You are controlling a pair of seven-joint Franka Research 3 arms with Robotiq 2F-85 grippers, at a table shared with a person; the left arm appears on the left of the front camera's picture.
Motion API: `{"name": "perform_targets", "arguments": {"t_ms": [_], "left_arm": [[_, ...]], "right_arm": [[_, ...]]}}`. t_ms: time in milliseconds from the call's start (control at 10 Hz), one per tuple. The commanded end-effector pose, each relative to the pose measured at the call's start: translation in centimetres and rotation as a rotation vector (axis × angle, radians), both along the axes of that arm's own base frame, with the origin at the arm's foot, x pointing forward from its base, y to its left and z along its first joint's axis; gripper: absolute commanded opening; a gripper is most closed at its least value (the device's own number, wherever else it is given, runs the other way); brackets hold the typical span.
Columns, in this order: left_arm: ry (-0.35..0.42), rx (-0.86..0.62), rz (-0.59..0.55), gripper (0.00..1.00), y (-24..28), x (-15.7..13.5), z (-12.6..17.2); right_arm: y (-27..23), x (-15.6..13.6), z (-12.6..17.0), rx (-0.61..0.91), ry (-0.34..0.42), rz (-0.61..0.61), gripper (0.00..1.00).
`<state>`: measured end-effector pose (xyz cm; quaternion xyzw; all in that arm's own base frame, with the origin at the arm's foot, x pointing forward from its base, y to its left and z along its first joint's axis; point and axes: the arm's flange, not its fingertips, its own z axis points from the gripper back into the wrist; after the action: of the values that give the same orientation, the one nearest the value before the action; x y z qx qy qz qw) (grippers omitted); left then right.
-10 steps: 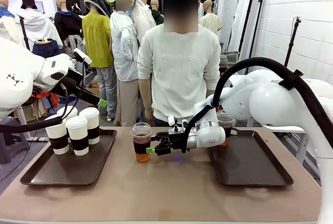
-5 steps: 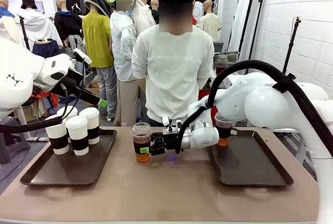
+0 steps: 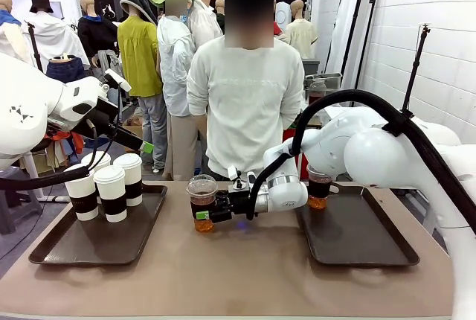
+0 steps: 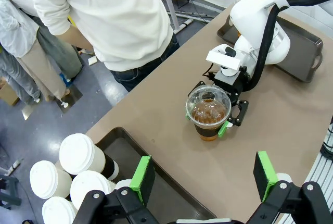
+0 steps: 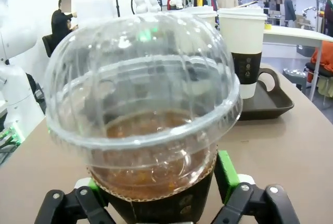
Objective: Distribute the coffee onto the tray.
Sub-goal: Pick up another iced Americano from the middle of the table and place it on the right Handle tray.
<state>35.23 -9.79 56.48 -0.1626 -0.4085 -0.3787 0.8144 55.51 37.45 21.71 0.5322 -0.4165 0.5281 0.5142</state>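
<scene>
1. Front view. The table carries a dark left tray and a dark right tray. Four white paper cups with brown sleeves and white lids are in view, standing at the far end of the left tray. A clear dome-lidded cup of dark drink stands on the bare table between the trays. A second clear cup stands at the far left corner of the right tray. The right pincer reaches leftward across the middle, its fingers to either side of the cup's sleeve. The left arm hangs above the left tray. A person in a white top stands at the far side.

2. Left wrist view. The left pincer is spread wide, its green pads well apart and nothing between them. Below lie the white lids on the left tray, and farther off the dome-lidded cup, with the right pincer's fingers flanking it.

3. Right wrist view. The dome-lidded cup fills the middle, its brown sleeve set between the right pincer's two green pads. Whether the pads press on the sleeve cannot be told. A paper cup stands on the tray behind.
</scene>
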Motion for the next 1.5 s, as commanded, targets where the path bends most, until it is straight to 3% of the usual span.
{"name": "perform_targets", "arguments": {"t_ms": [0,500,900,1400], "left_arm": [[-0.005,0.004,-0.011,1.0,0.1,0.0,-0.1],[-0.005,0.004,-0.011,1.0,0.1,0.0,-0.1],[-0.005,0.004,-0.011,1.0,0.1,0.0,-0.1],[-0.005,0.004,-0.011,1.0,0.1,0.0,-0.1]], "right_arm": [[0.3,0.4,0.2,0.004,0.022,0.016,0.63],[0.0,-0.4,1.4,0.054,0.024,0.031,0.63],[-2.0,-3.8,8.6,0.096,0.024,0.019,0.63],[-10.3,-8.2,15.2,0.023,0.026,0.005,0.63]]}}
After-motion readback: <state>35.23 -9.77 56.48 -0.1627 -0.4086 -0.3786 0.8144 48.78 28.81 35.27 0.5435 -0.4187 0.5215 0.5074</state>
